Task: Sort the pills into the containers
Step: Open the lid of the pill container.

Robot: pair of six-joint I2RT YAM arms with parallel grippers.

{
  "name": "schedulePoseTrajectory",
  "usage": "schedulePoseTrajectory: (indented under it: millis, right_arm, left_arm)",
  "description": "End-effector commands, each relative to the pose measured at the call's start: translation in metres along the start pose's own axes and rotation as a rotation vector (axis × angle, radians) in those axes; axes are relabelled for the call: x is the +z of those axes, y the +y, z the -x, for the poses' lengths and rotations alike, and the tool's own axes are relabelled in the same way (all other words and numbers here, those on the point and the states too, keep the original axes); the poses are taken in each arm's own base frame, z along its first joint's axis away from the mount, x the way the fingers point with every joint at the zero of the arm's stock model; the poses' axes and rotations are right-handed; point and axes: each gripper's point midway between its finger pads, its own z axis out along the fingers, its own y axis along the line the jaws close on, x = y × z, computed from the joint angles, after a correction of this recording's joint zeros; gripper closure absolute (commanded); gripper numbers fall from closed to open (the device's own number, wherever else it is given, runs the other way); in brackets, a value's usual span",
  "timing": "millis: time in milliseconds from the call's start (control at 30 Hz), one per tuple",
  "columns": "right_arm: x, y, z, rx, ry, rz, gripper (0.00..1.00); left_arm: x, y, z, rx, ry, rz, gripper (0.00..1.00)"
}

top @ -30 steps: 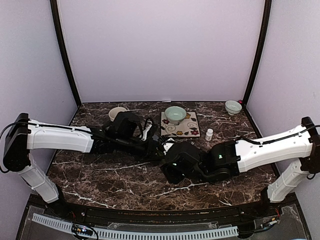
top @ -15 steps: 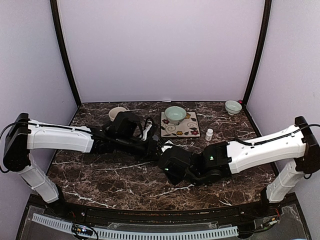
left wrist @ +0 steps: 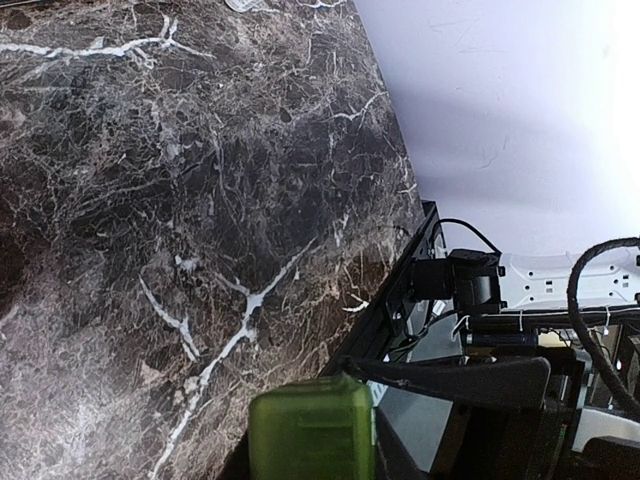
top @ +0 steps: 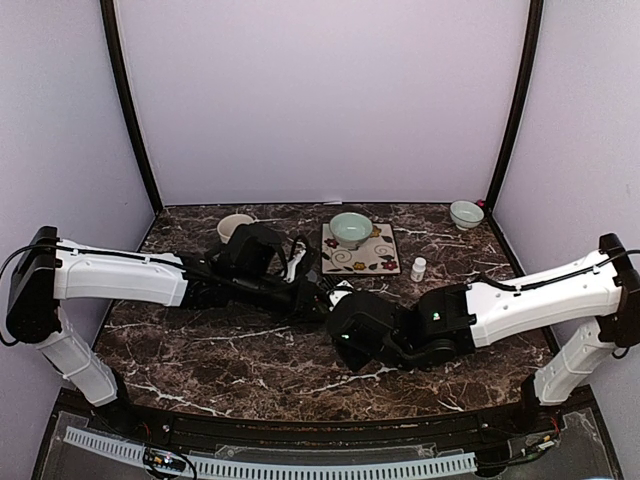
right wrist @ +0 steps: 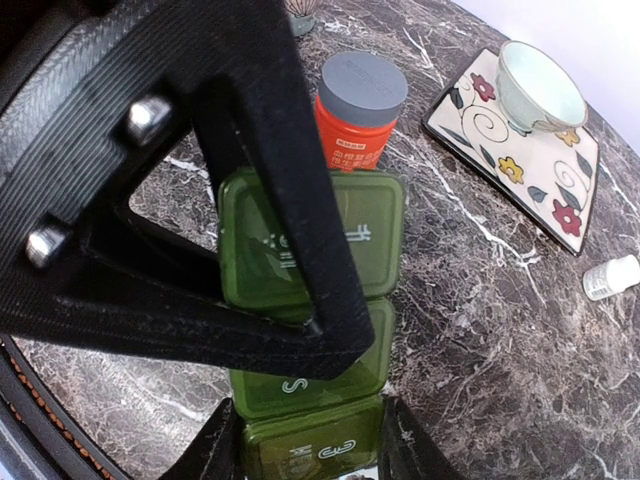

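At the middle of the tabletop the two arms meet head-on, with the left pincer and the right pincer both at the pill box. The top view hides the box under the black wrists. The right wrist view shows it plainly: a dark green strip of three joined compartments held up above the marble, all three lids down. The right pincer is closed in on the nearest compartment, with its fingers against either side of it. One black finger of the left pincer slants across the lids of the far and middle compartments. The left pincer seems to grip the box too. Its own camera shows just a green corner at the bottom edge and the tips of its fingers on either side of it. An orange bottle with a grey cap stands upright just beyond the far end of the strip. Further back lies a flowered tile with a pale green bowl on its rear part. A small white bottle stands just to the right of the tile, apart from it. A beige mug sits at the back left beside the left arm, and a second bowl is in the back right corner.
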Motion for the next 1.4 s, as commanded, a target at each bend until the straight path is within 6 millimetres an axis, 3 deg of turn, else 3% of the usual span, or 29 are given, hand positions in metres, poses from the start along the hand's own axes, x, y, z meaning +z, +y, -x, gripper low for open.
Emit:
schedulePoseTrajectory:
  millis: [0,500,1033,1167,1367]
  right_arm:
    - [-0.012,-0.001,0.008,0.047,-0.025,0.086,0.64]
    - [-0.024,-0.015,0.016,0.237,-0.059,0.357,0.63]
    - [-0.020,-0.032,0.011,0.337,-0.067,0.444,0.59]
    - [-0.018,-0.030,0.010,0.329,-0.064,0.444,0.58]
    - [-0.031,-0.015,0.018,0.268,-0.097,0.442,0.48]
  left_arm:
    - [-0.003,0.006,-0.001,0.051,0.006,0.035,1.00]
    - [-0.003,0.021,-0.010,0.045,0.022,0.042,1.00]
    - [-0.001,0.018,-0.010,0.045,0.025,0.006,1.00]
    - [0.000,0.019,-0.010,0.043,0.024,0.016,1.00]
    - [0.002,0.026,-0.007,0.029,0.020,0.049,1.00]
